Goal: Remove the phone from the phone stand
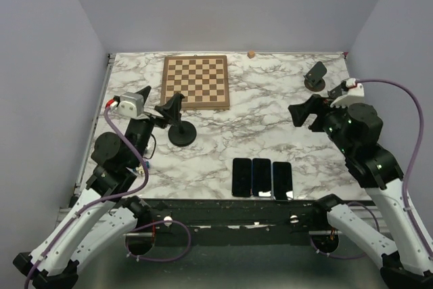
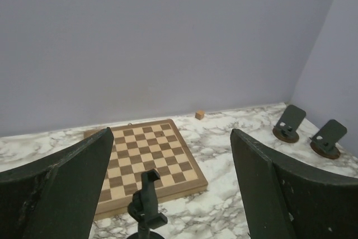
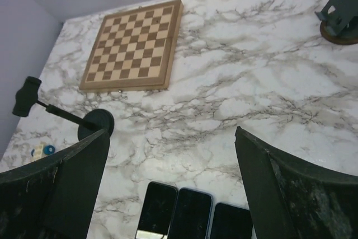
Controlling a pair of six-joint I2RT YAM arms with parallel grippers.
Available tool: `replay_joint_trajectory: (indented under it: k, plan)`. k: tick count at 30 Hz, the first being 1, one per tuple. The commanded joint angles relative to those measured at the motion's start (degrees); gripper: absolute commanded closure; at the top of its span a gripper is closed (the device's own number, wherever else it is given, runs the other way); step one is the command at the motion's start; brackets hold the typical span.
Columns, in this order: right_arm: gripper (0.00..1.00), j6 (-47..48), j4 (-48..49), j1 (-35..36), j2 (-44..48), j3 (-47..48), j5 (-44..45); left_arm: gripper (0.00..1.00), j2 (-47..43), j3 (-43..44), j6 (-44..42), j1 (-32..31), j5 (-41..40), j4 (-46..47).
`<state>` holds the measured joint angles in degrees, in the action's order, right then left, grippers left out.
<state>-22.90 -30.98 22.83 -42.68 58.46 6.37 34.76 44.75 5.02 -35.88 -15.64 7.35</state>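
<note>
Three dark phones (image 1: 261, 178) lie flat side by side at the table's near edge; the right wrist view shows them below the fingers, with the middle phone (image 3: 192, 214) between the other two. A black phone stand (image 1: 181, 133) with a round base and a clamp arm stands left of centre, its clamp (image 2: 146, 186) empty. My left gripper (image 1: 154, 101) (image 2: 172, 132) is open in front of and above this stand. My right gripper (image 1: 308, 109) (image 3: 170, 131) hangs open above the marble, right of centre, holding nothing.
A wooden chessboard (image 1: 195, 82) lies at the back, with a small wooden cube (image 1: 251, 53) by the far wall. Two more small empty stands (image 2: 289, 122) (image 2: 329, 137) sit at the back right. Grey walls close in the marble table (image 1: 270, 133).
</note>
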Motion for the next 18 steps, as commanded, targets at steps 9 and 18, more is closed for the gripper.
replay_joint_trajectory:
  k: [9, 18]
  plan:
    - [0.00, 3.2, 6.1, 0.3, 21.0, -0.1, 8.4, 0.03, -11.6, -8.9, -12.6, -0.3, -11.5, 18.1]
    - [0.00, 4.6, 8.1, 0.2, 26.6, -2.2, 8.6, 0.03, -12.8, -9.6, -13.2, -0.3, -13.2, 19.4]
